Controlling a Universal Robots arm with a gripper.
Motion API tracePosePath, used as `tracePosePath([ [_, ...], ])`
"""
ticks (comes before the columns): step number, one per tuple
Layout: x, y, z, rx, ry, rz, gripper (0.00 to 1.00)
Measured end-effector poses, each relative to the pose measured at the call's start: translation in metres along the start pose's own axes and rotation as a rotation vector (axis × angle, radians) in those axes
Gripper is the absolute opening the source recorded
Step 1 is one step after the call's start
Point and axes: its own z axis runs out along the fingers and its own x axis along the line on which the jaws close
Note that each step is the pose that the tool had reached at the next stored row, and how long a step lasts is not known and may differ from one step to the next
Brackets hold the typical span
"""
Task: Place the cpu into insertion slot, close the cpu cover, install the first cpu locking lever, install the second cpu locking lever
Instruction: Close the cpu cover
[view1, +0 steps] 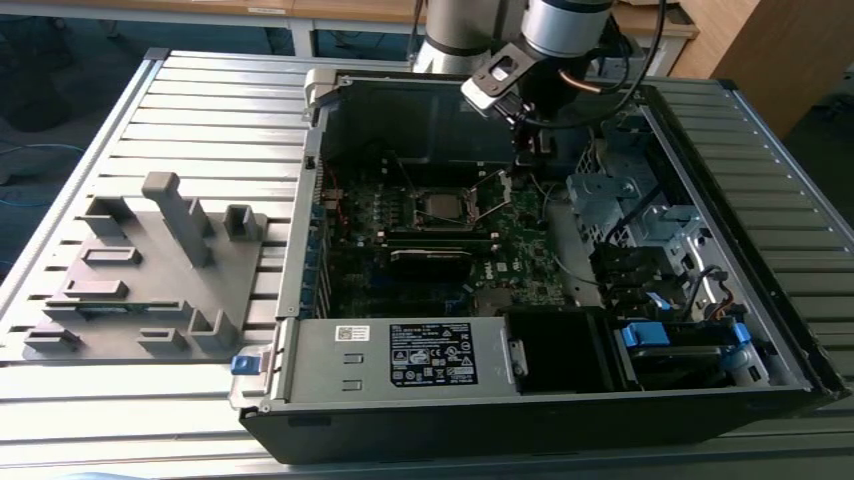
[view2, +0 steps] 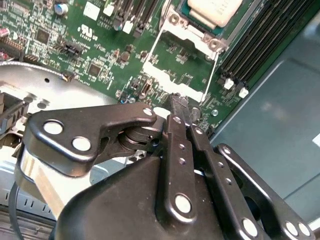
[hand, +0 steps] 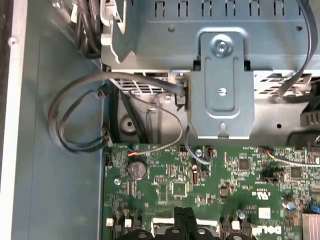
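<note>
Cpu (view2: 215, 9) seated in insertion slot (view2: 192, 14), cpu cover (view2: 172, 82) open beside it, gripper (view2: 179, 102) pinched narrow at cover's free edge; I judge closing and both lockings pending.

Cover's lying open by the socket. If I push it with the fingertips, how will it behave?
The cpu cover is a thin metal frame, seemingly hinged along one edge, so it should swing rather than slide. Narrow rails may flex under a skewed push. Its smooth metal could slip off the shut gripper.
</note>
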Motion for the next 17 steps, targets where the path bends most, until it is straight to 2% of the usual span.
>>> tracePosePath([
  [6,0.0005,0.0069,0.0002,0.0,0.0,0.0,0.1],
  [11,0.0004,0.0074,0.0005,-0.0001,0.0001,0.0,0.1],
  [17,0.0004,0.0076,0.0046,0.0,-0.0002,0.0,0.1],
])
